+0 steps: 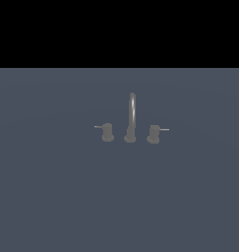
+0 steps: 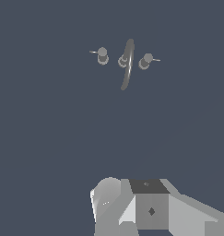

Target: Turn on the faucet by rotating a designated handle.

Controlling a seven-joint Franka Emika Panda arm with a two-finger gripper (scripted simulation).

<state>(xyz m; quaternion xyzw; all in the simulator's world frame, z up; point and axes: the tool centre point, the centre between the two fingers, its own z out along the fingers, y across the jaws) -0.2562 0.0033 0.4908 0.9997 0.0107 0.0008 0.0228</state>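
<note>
Slate-blue worktop [image 1: 52, 197] is carrying, left to right, the stubby dark-grey handle [image 1: 107, 132] with its thin pin lying along the row and pointing toward the exterior view's left, then the dull-grey faucet's tall arched spout [image 1: 132, 114], then the twin knob [image 1: 153, 134]. Only the wrist view is showing any of the arm, a pale housing with the handle [image 2: 102, 55] sitting well apart ahead of it; the gripper's fingers are appearing in neither view, so I cannot tell its state.

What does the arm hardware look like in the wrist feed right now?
Only part of the gripper shows in the wrist view: blocky, faceted light-grey and white housing, a rounded pale shell on one side, a darker grey square panel with a small black diamond mark. No cables or fingers visible. The exterior view shows no arm at all.
</note>
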